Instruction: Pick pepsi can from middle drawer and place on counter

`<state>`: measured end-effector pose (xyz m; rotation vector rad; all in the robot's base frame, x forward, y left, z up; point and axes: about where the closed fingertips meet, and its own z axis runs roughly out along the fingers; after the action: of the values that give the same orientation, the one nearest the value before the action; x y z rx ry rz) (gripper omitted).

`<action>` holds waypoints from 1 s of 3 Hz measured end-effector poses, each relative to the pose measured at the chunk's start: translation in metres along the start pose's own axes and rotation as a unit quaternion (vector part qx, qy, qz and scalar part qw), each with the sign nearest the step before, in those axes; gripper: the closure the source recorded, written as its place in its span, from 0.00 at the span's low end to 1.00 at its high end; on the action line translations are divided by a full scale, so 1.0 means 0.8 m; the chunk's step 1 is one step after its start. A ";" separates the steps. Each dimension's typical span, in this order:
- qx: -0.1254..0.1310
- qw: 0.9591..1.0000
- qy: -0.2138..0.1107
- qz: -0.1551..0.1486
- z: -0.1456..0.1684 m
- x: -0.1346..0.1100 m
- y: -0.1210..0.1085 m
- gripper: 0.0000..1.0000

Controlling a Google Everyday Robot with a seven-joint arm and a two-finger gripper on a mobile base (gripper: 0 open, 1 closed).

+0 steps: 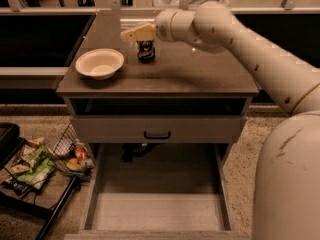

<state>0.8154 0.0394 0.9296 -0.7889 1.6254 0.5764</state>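
The pepsi can stands upright on the counter, towards its back middle, just right of a white bowl. My gripper is still at the can's upper part, in front of its top, open and empty, not touching the can. My pale arm reaches in from the right over the counter. The middle drawer is pulled out at the bottom of the view, and its pale floor holds nothing.
A shut drawer front with a small black handle sits under the counter. A wire rack with snack bags and fruit stands on the speckled floor at the left. My robot body fills the lower right.
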 end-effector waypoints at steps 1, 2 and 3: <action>-0.013 1.000 -0.008 -0.024 -0.081 -0.065 -0.023 0.00; -0.019 0.998 0.010 -0.055 -0.183 -0.113 -0.032 0.00; -0.008 0.995 -0.001 -0.102 -0.306 -0.175 -0.004 0.00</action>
<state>0.6726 -0.1175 1.1156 -0.9540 1.5182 0.4442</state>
